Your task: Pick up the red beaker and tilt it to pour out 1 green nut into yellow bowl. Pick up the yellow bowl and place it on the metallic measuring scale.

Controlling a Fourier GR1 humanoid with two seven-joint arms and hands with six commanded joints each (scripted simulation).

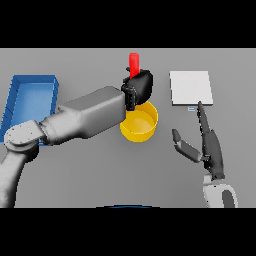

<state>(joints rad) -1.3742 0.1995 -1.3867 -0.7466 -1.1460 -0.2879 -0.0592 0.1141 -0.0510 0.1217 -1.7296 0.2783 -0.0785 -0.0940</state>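
Red beaker [134,64] stands upright in the grip of the left hand [139,86], whose dark fingers are curled round its lower part, so only the top of the beaker shows above the hand. The beaker is held above the far rim of the yellow bowl [139,123]. That bowl rests on the grey table [100,170], partly hidden at its left and far edge by the left hand and forearm. Whether any nut lies in the bowl cannot be told.

To the right of the bowl and a little farther back lies the flat, pale, square measuring scale [191,87], well apart from the bowl. The right hand [210,147] is to the right of the bowl, nearer than the scale, fingers straight and reaching toward the scale's near edge, thumb spread to the side, holding nothing. Far to the left of the bowl sits a blue tray [31,95], partly covered by the left arm.
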